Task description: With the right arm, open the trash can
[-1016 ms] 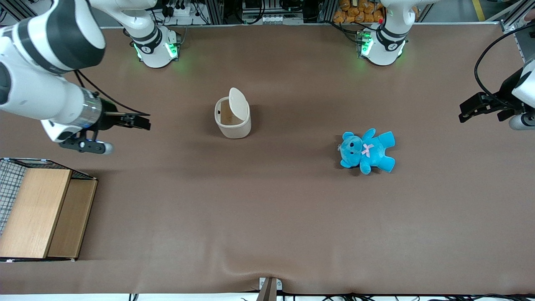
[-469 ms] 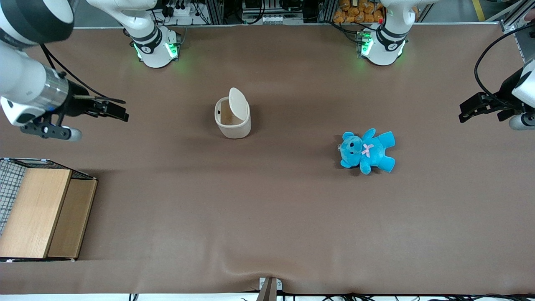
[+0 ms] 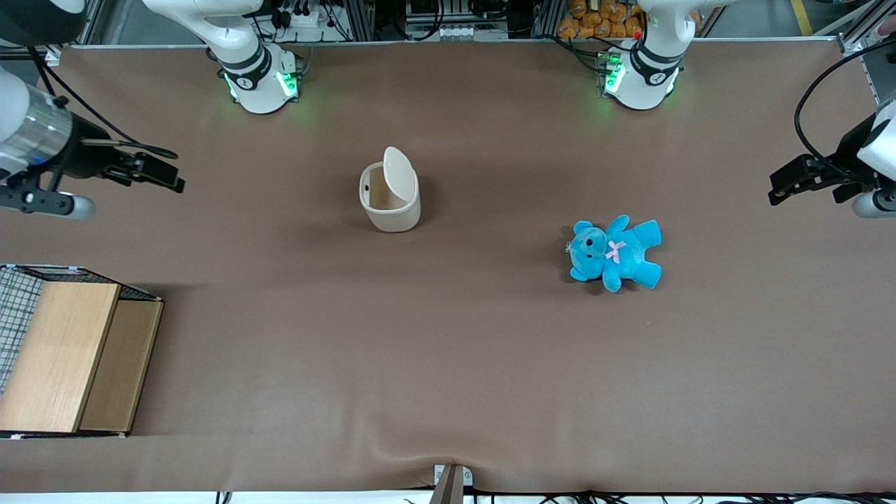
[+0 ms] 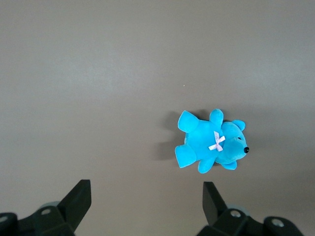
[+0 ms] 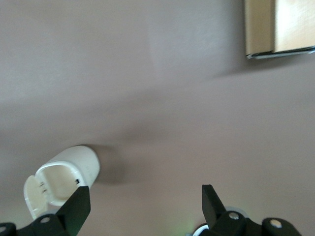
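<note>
Over the preceding second the right arm's gripper [image 3: 164,178], fingers apart and empty, withdrew toward its own end of the table, well clear of the mid-table trash can [image 3: 390,199], whose lid [image 3: 398,175] stood raised, suggesting the opening was complete.

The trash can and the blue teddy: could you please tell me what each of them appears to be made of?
The trash can looks like smooth, matte cream plastic: thin, even walls and a rigid lid standing up over the opening. The blue teddy looks like soft plush fabric, fuzzy at the edges, with a small pink ribbon bow. The right arm's pincer, black and open, hangs toward the working arm's end of the table, touching neither.
</note>
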`<state>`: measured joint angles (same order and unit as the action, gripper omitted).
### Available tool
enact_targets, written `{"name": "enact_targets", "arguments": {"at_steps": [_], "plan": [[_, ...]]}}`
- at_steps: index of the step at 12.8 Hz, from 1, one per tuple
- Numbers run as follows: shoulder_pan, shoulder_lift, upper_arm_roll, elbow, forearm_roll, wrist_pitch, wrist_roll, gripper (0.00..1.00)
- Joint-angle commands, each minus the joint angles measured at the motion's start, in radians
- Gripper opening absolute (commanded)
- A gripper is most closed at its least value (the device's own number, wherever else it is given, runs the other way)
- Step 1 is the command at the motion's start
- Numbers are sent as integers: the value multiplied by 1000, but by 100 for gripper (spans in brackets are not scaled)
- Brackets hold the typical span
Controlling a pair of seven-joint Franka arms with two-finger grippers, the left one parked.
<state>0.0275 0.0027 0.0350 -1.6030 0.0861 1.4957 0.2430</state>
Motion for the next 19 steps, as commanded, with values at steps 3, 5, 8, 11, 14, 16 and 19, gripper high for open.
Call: {"name": "enact_targets", "arguments": {"at_steps": [3,5,8,11,14,16,19], "plan": [[2,-101,-1,-11,-98,6,-20,100],[-7,-153,-4,-50,-98,4,-34,100],[-15,-162,-30,-72,-95,27,-51,100],[-15,-149,-69,-72,-86,73,-134,100],[-15,-129,-69,-58,-88,86,-137,100],[-17,-90,-69,-17,-95,87,-136,100],[-15,-90,-69,-15,-86,87,-134,100]]}}
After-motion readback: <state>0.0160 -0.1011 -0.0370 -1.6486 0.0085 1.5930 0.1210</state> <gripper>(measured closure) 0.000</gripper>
